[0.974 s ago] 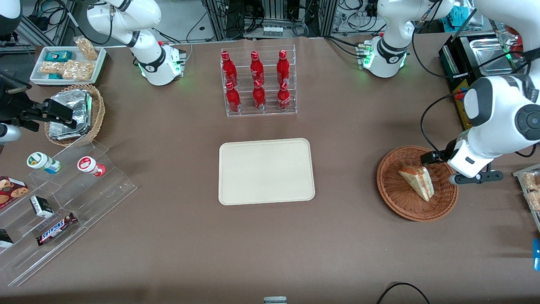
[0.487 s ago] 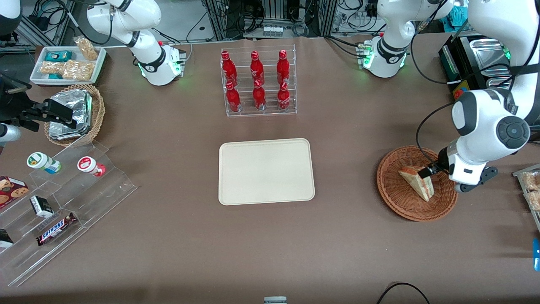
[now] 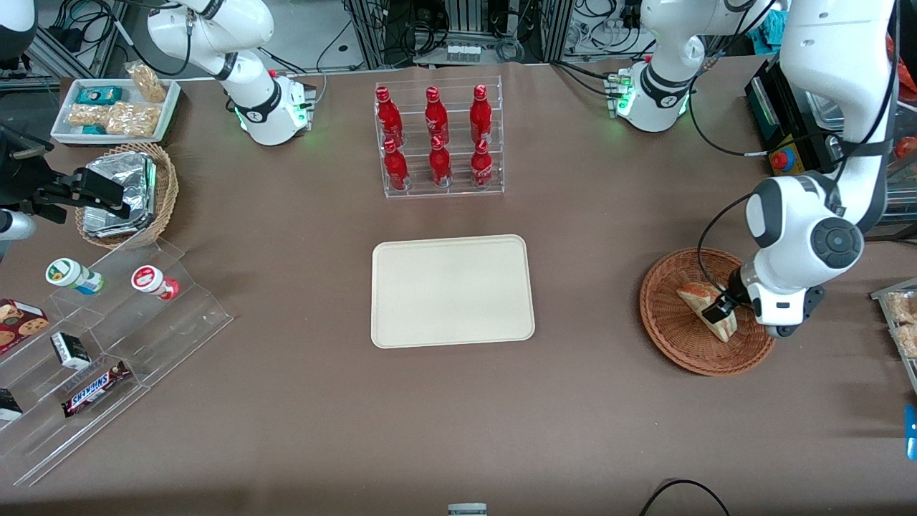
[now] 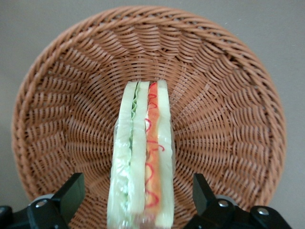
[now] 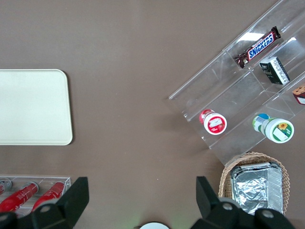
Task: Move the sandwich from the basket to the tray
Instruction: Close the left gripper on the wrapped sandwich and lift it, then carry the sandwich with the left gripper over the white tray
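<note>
The sandwich (image 3: pixel 696 299) is a pale wedge with green and red-orange filling, lying in the reddish-brown wicker basket (image 3: pixel 666 342) toward the working arm's end of the table. My left gripper (image 3: pixel 719 309) is above the basket, right over the sandwich's thick end. The left wrist view shows the sandwich (image 4: pixel 143 152) standing on edge in the basket (image 4: pixel 228 95). The gripper (image 4: pixel 138 196) is open: one black finger is on each side of the wedge with a gap at both. The cream tray (image 3: pixel 451 290) lies flat mid-table with nothing on it.
A clear rack of red bottles (image 3: pixel 438 140) stands farther from the front camera than the tray. Toward the parked arm's end are a tan basket with foil packets (image 3: pixel 129 192), a white snack tray (image 3: pixel 114 107) and an acrylic stepped display (image 3: pixel 114 337). A snack tray (image 3: pixel 901 319) lies beside the basket.
The left arm came almost straight down over the sandwich, so its open fingers are now above the wedge. The sandwich has not moved.
</note>
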Motion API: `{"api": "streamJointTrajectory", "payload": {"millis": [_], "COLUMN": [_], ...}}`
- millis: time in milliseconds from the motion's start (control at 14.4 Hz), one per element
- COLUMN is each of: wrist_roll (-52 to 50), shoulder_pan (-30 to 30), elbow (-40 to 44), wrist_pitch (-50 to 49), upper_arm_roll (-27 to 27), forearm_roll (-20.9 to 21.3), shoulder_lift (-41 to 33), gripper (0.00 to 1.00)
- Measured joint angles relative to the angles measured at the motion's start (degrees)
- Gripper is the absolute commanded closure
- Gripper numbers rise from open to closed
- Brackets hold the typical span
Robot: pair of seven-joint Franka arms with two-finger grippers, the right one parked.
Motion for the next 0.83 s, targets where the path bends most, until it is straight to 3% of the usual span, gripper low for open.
{"api": "streamJointTrajectory", "payload": {"millis": [209, 348, 557, 835], "wrist_roll": [-0.69, -0.71, -0.05, 7.31], "shoulder_pan": [0.0, 0.0, -0.02, -0.13], "elbow": [-0.91, -0.99, -0.72, 2.94], "wrist_pitch": [0.99, 0.99, -0.95, -11.45], "upper_arm_roll": [0.0, 0.0, -0.01, -0.26], "forearm_roll": [-0.06, -0.06, -0.03, -0.07], "shoulder_lift": [1.09, 1.07, 0.72, -2.24], "gripper": [0.85, 0.94, 0.97, 1.0]}}
